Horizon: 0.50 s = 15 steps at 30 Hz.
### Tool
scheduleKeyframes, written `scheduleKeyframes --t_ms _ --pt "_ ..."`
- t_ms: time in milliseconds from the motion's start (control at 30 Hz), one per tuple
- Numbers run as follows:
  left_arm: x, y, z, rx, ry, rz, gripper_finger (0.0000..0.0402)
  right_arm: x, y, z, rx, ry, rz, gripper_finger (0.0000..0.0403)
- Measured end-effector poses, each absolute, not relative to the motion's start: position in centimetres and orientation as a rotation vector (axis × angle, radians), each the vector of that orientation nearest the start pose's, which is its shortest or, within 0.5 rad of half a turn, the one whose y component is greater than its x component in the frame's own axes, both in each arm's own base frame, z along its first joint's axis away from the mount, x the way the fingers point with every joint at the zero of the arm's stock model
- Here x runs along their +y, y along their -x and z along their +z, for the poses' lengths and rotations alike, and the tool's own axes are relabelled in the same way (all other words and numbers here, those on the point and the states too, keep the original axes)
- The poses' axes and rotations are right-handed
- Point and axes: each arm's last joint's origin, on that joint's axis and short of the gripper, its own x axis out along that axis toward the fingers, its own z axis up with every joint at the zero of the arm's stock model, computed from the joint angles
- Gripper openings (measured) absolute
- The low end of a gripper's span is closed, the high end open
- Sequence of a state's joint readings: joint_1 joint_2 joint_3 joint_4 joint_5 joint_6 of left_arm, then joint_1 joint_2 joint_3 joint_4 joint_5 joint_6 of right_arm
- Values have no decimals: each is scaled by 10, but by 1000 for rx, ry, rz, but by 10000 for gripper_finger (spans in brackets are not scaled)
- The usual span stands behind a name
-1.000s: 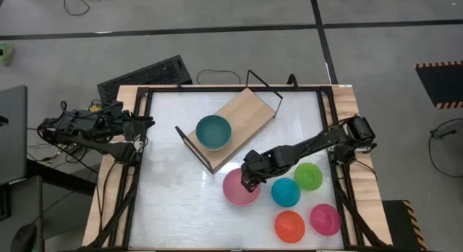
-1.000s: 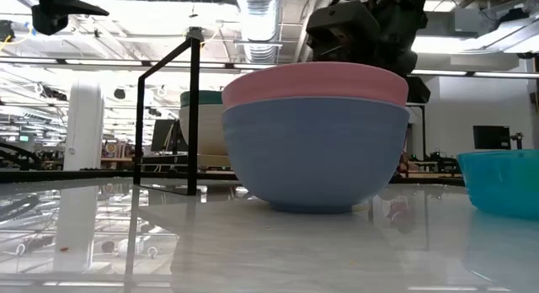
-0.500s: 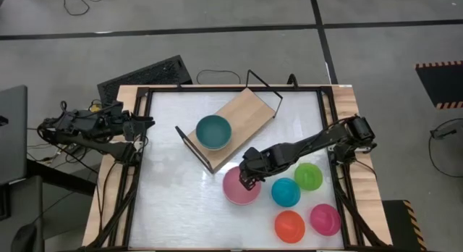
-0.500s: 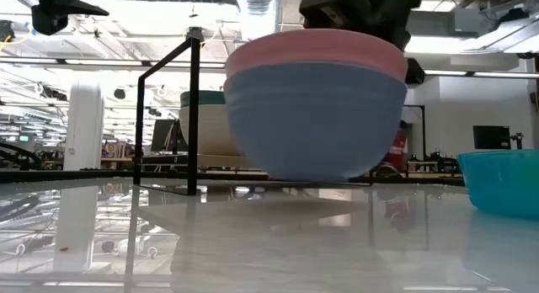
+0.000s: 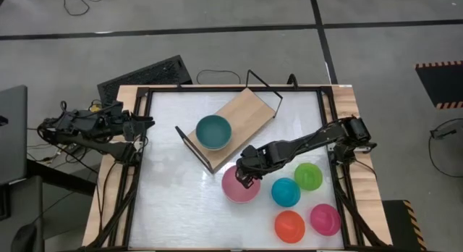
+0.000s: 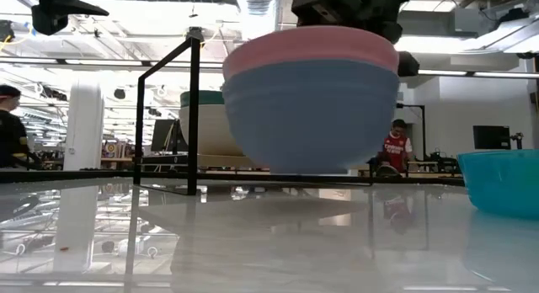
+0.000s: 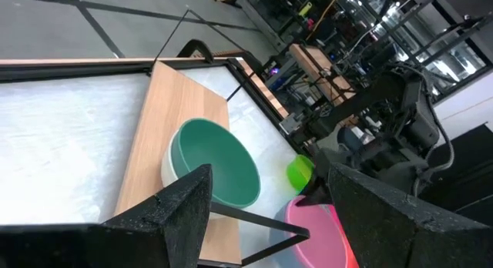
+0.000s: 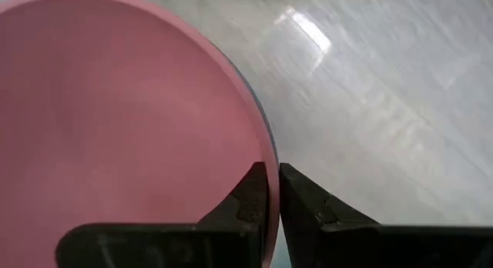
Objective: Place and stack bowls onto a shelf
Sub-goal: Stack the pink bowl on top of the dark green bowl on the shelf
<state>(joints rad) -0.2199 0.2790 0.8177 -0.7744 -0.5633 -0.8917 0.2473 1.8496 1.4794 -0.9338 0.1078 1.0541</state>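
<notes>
Right wrist view: the right gripper [image 8: 271, 192] has its jaws clamped across the pink bowl [image 8: 115, 129] rim, one inside, one outside; left gripper [image 7: 262, 214] jaws apart.

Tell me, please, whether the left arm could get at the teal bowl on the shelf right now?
Probably yes: the left gripper waits open at the table's edge, and only the shelf's wire end frame stands between it and the teal bowl.

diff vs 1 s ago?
The right gripper has shut on the rim of the pink bowl, and that bowl, nested in the blue-grey bowl, has come up off the table together with it. The teal bowl on the shelf, the four small bowls and the left gripper, parked open at the table's left edge, stayed put.
</notes>
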Motion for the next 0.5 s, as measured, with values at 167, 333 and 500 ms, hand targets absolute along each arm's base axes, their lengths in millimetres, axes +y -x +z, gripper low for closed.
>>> scheduleKeyframes --t_ms 167,333,500 --pt "7 -38 332 54 787 415 245 90 -364 217 1226 -681 -557 91" --pt "7 -38 331 60 777 417 245 92 -370 207 1240 -712 -540 127" --pt "7 -38 331 61 777 417 245 92 -369 210 1239 -726 -534 134"
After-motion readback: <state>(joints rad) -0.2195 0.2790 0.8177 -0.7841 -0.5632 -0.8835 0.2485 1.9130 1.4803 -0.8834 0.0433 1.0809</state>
